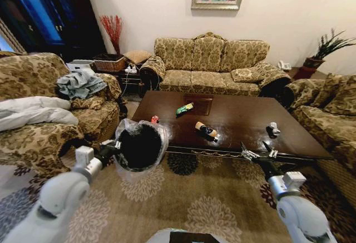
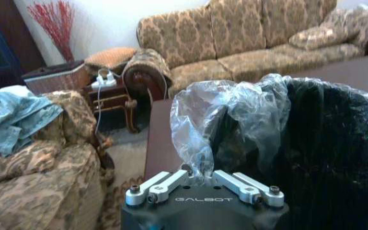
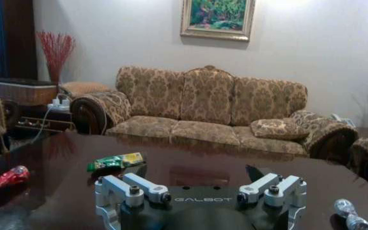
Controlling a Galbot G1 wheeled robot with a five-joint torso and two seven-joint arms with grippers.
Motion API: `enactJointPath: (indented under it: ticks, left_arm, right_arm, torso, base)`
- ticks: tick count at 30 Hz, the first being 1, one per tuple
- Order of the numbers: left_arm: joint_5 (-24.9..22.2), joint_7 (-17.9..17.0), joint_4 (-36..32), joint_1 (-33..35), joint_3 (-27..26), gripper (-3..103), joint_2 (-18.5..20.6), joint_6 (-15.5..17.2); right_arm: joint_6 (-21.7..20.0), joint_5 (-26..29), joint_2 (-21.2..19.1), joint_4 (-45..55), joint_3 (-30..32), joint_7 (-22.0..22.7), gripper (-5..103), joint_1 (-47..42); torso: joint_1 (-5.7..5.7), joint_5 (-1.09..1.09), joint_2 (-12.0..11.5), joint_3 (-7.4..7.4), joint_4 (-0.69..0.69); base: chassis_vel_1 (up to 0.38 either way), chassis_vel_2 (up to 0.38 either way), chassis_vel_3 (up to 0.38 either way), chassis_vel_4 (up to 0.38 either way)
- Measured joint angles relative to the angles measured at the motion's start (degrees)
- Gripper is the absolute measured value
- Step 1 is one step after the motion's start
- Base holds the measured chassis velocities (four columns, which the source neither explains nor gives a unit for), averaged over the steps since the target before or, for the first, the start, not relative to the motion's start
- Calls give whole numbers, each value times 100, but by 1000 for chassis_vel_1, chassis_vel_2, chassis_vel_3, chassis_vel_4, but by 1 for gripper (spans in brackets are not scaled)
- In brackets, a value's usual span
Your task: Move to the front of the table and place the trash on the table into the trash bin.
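Black and bag-lined, the trash bin (image 1: 140,145) hangs at the surface's (image 1: 239,123) near-left corner, your left gripper (image 2: 203,184) pinching its crinkled plastic rim. On the dark wood you see the red can (image 1: 154,119), green wrapper (image 1: 184,109), labelled bottle (image 1: 206,129) and silvery can (image 1: 272,128). Your right gripper (image 1: 259,153) hovers spread at the front edge, near the silvery can.

Four trash (image 1: 207,130) items scattered on glossy table (image 1: 239,115); lined trash bin (image 1: 140,145) alongside.
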Motion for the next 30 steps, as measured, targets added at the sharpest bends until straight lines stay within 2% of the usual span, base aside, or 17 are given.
enactJointPath:
  ticks: [2, 4, 5, 7, 11, 20, 30]
  left_arm:
    - [-56, 62, 35, -1, -89, 2, 88, 99]
    - [-304, 168, 91, 20, -259, 2, 229, 261]
    - [-304, 168, 91, 20, -259, 2, 229, 261]
    - [-601, 216, 234, 37, -369, 2, 373, 301]
    - [-670, 285, 448, 90, -428, 2, 488, 301]
    - [-661, 189, 748, 96, -429, 2, 448, 294]
    - [-625, -13, 652, 112, -406, 2, 282, 226]
  right_arm:
    - [4, -8, 4, -16, -2, -30, 100, 1]
    - [26, -71, 11, -74, -3, -110, 100, 0]
    - [26, -71, 11, -74, -3, -110, 100, 0]
    - [30, -129, 0, -128, 7, -186, 100, 7]
    - [18, -175, -13, -181, -31, -227, 100, 93]
    - [-111, -353, 79, -188, -242, -276, 100, 281]
    - [-134, -433, 244, -114, -232, -298, 100, 188]
  torso:
    - [-8, 0, 1, -4, 0]
    - [-11, 1, 3, -6, 0]
    - [-11, 1, 3, -6, 0]
    - [-10, 0, 2, -5, -1]
    - [0, 1, -5, -2, -1]
    - [-4, 1, -5, -4, 0]
    - [-2, 2, -9, -4, -1]
  base:
    - [0, 0, 0, 0]
    - [0, 0, 0, 0]
    - [0, 0, 0, 0]
    - [0, 0, 0, 0]
    - [0, 0, 0, 0]
    - [0, 0, 0, 0]
    - [-44, 53, 41, -43]
